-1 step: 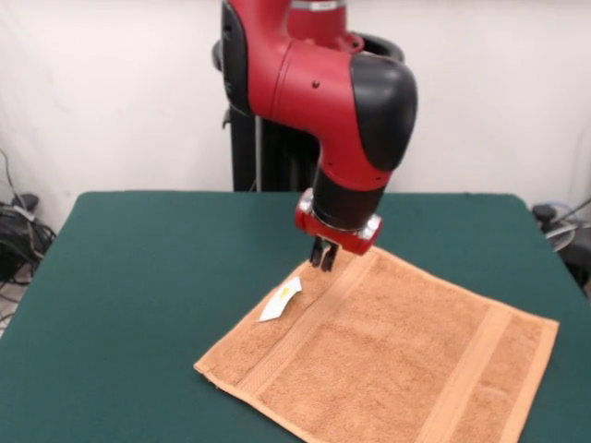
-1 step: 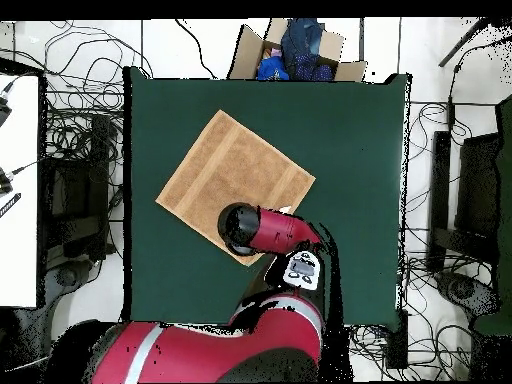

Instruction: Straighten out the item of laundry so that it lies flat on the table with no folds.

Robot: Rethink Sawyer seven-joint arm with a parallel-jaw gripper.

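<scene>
A red and black robot arm hangs its gripper (image 1: pixel 323 256) over the far corner of an orange-tan towel (image 1: pixel 397 355) spread on a green table (image 1: pixel 148 268). The two short black fingers (image 1: pixel 316 253) point straight down and sit close together, nearly closed, with nothing visibly caught between them; whether their tips touch the cloth cannot be made out from the front view.

The towel lies open and turned like a diamond, its corners pointing toward the table's edges and its sides running at a slant. From the front, almost all of the cloth stretches away from the fingers toward the camera and to the picture's right, while a small white tag (image 1: pixel 281 300) sticks out from the edge just beside the gripper, on its left. A woven band (image 1: pixel 305 318) runs near that same edge, a second band (image 1: pixel 471 369) near the opposite one.

From overhead the arm's black wrist covers cloth just in from the towel's corner nearest the robot, but that corner's tip shows past it, lying flat. The visible cloth (image 2: pixel 235 170) looks flat, suggesting little remains to smooth.
</scene>
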